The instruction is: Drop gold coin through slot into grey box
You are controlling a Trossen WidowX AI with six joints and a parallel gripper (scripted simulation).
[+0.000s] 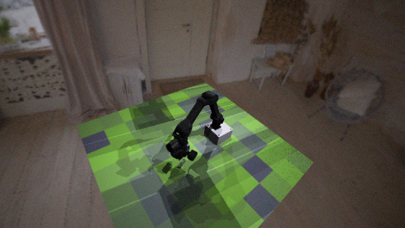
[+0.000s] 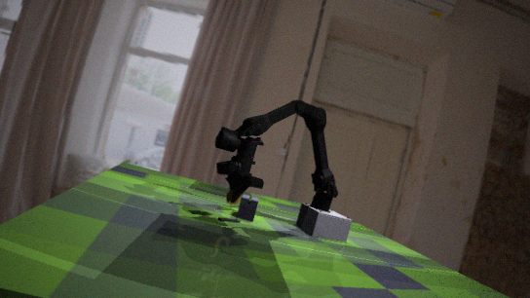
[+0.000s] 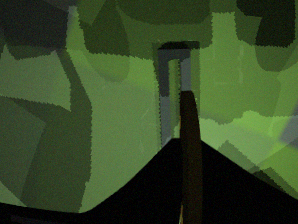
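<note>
My gripper [image 2: 233,196] [image 3: 184,148] is shut on the gold coin [image 2: 235,199] [image 3: 191,122]. In the wrist view the coin shows nearly edge-on, dark brown, between the fingertips. In the exterior view a gold sliver shows at the fingertips, above the table. The shallow holder [image 3: 163,75] lies below the coin, its narrow slot showing in the wrist view; it looks empty there. The closed grey box [image 2: 247,209] stands just right of the fingertips in the exterior view. Its slot cannot be made out. In the top view the gripper hides the coin.
A pale block [image 1: 218,133] [image 2: 325,225] stands under the arm's base, to the right of the grey box in the exterior view. The patchwork table top [image 1: 257,168] [image 2: 185,273] is green and grey, with dark shadows across it. Its edges drop to the floor.
</note>
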